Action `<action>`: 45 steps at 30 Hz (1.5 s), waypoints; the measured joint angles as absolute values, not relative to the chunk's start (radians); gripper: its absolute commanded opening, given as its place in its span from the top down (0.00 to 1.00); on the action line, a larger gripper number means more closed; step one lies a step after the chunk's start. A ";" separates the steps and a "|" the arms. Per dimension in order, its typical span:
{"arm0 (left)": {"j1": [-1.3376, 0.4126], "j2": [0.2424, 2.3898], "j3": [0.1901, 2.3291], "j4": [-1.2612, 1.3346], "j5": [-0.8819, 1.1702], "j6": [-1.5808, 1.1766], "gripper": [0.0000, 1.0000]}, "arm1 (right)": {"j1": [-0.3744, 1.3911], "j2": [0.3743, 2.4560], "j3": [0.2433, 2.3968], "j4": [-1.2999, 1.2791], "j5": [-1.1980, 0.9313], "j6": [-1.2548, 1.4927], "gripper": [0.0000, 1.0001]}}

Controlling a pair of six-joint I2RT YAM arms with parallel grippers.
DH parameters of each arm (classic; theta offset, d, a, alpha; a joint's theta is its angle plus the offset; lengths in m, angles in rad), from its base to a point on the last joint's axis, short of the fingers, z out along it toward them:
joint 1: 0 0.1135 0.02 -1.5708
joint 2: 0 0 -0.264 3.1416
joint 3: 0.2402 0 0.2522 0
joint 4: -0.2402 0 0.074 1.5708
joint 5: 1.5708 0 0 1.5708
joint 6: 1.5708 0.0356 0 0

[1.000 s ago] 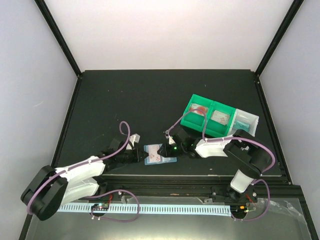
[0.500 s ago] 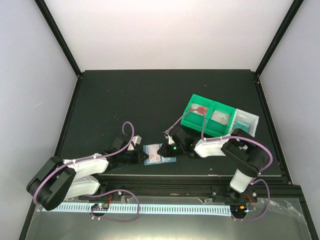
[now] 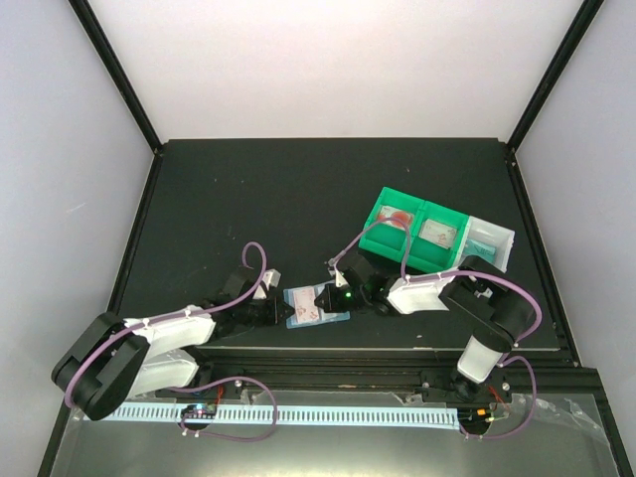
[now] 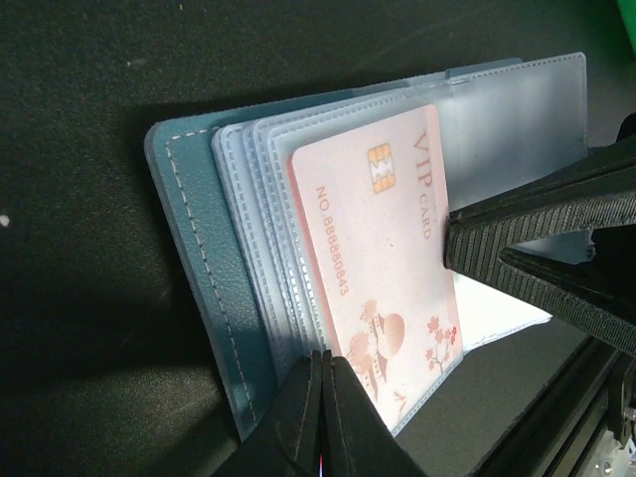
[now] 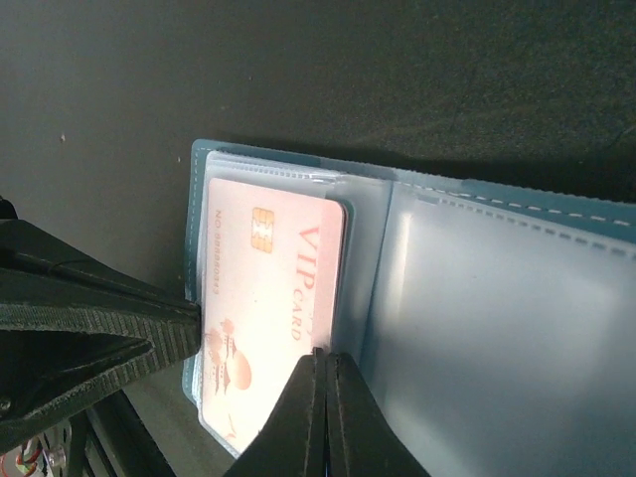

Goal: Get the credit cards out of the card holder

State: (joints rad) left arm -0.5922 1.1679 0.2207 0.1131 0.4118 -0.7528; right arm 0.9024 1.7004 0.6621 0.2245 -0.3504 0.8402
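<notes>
The card holder (image 3: 316,310) lies open on the dark table (image 3: 248,189), low in the overhead view and a little left of centre, near the table's front edge. Both arms reach in toward it, one from either side.

The left wrist view shows the holder's teal cover and a fan of clear sleeves. A whitish-pink card (image 4: 388,258) lies on top, printed with "VIP CARD", a gold chip, a number and red flower marks. It sits partly out of its sleeve, and its lower corner reaches the holder's edge.

The left gripper (image 4: 323,373) has its fingers clenched to a single point. That point rests on the sleeves at the bottom of this frame, just beside the card's lower left corner.

The right gripper (image 5: 320,363) also has its fingers drawn together. Their tip meets the card's long edge beside the holder's fold, at the bottom centre of its own wrist view. It cannot be told whether the thin card edge is caught between the fingers or only touched by them. The holder's other panel spreads out clear and pale to the right of that frame.

In the overhead view, green bins (image 3: 383,241) and a clear bin (image 3: 489,241) stand right of centre, well apart from the holder.
</notes>
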 measured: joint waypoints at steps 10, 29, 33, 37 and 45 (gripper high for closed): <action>-0.592 1.164 0.222 0.104 0.400 -0.751 0.98 | 0.903 1.684 0.662 0.214 -0.350 0.828 0.98; -0.592 1.140 0.227 0.097 0.396 -0.759 0.98 | 0.895 1.682 0.626 0.250 -0.373 0.861 0.85; -0.592 1.103 0.237 0.092 0.400 -0.767 0.99 | 0.895 1.683 0.626 0.257 -0.378 0.863 0.87; -0.592 1.088 0.256 0.092 0.405 -0.772 0.98 | 0.895 1.686 0.626 0.260 -0.378 0.863 0.91; -0.592 1.167 0.258 0.106 0.416 -0.774 0.98 | 0.895 1.688 0.625 0.263 -0.378 0.865 0.92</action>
